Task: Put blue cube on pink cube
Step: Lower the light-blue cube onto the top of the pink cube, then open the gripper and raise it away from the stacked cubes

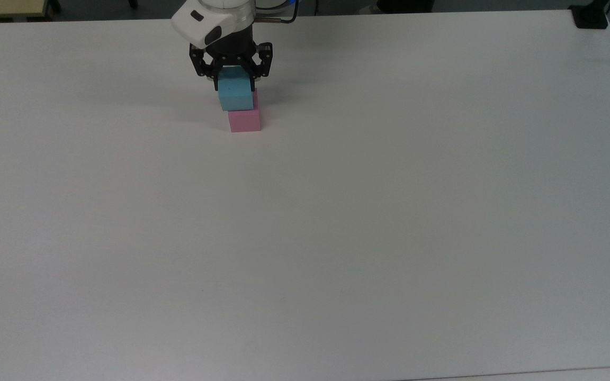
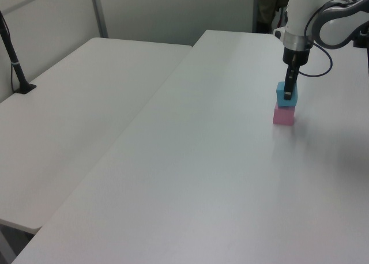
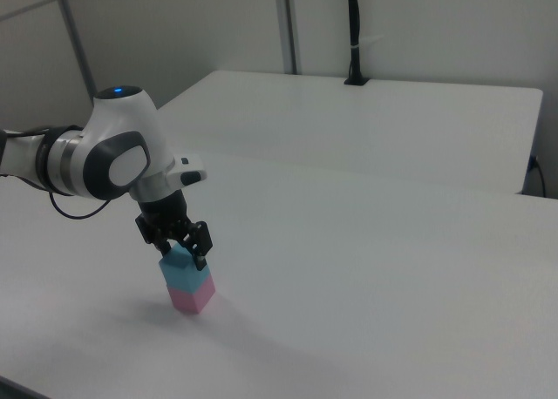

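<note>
Sky-blue foam, the blue cube [image 1: 236, 94], is being released on two opposite sides by the gripper [image 1: 233, 79], whose jaws are being opened. It is resting directly on top of the pink cube [image 1: 245, 120], the faces apparently touching in the right view, shifted slightly toward the top view's left. Both are being supported by the white table [image 1: 337, 211].
</note>
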`<move>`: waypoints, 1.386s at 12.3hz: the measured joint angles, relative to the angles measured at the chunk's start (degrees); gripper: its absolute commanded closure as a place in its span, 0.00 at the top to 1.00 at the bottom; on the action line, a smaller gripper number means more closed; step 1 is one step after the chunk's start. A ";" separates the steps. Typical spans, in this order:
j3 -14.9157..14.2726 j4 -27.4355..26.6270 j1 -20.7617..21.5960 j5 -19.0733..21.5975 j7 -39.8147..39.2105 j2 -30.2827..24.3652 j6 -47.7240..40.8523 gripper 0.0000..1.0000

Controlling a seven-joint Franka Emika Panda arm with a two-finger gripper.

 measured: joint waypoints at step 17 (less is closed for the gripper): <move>9.56 40.31 -8.59 0.06 2.83 6.47 -35.66 1.00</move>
